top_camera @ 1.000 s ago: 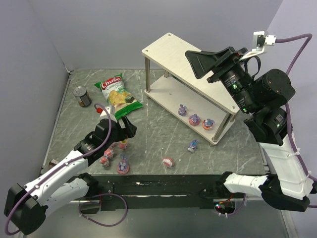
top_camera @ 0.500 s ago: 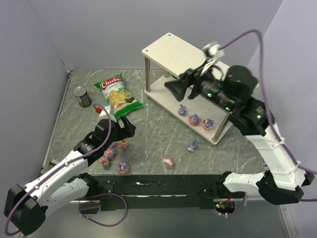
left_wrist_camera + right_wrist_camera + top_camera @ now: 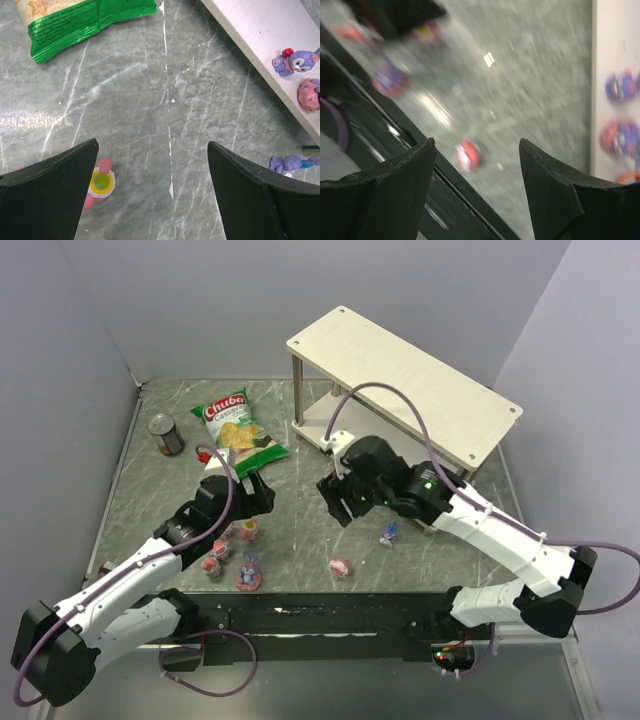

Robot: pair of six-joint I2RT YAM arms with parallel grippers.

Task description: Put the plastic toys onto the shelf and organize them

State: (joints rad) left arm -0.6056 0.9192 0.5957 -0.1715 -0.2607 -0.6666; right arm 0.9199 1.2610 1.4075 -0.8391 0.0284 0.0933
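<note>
The shelf (image 3: 400, 370) stands at the back right, and my right arm hides its lower board. In the left wrist view that board (image 3: 250, 30) carries a purple toy (image 3: 295, 60) and a pink one (image 3: 309, 94). Loose toys lie on the table: a red one (image 3: 340, 566), a purple one (image 3: 389, 534), another purple one (image 3: 248, 575) and pink ones (image 3: 247, 530). My left gripper (image 3: 255, 495) hangs open and empty, with a pink toy (image 3: 100, 184) by its left finger. My right gripper (image 3: 335, 495) is open and empty, in front of the shelf, above the red toy (image 3: 468, 155).
A green chip bag (image 3: 238, 430) lies at the back left with a dark can (image 3: 166, 434) beside it. A black rail (image 3: 320, 615) runs along the near table edge. Grey walls close the left and back sides.
My right arm has swung down from above the shelf to well above the table in front of it, its jaws a little narrower. The left arm has barely moved.
</note>
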